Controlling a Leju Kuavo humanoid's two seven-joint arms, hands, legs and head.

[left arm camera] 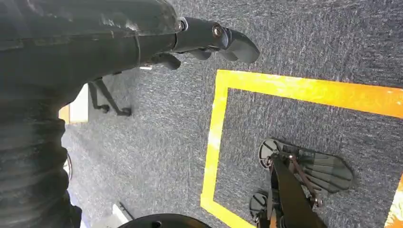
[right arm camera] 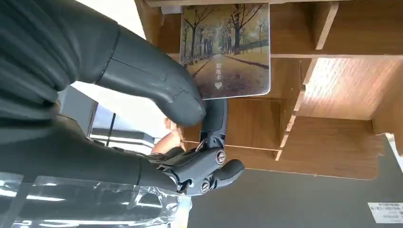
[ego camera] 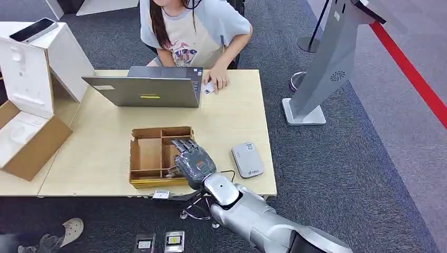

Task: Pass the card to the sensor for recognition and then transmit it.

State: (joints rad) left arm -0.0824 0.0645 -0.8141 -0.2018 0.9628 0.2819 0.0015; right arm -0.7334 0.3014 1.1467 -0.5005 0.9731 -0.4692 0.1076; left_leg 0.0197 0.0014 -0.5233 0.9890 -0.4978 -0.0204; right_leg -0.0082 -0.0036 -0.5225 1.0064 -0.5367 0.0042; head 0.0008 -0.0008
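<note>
Where readable, card (right arm camera: pixel 225 47) in right hand (right arm camera: pixel 157 99) shows Chinese characters.

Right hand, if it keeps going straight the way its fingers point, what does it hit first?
Probably the card standing in the cardboard tray. The right hand reaches into the tray and its thumb already looks to be at the card's edge; contact is unclear.
</note>
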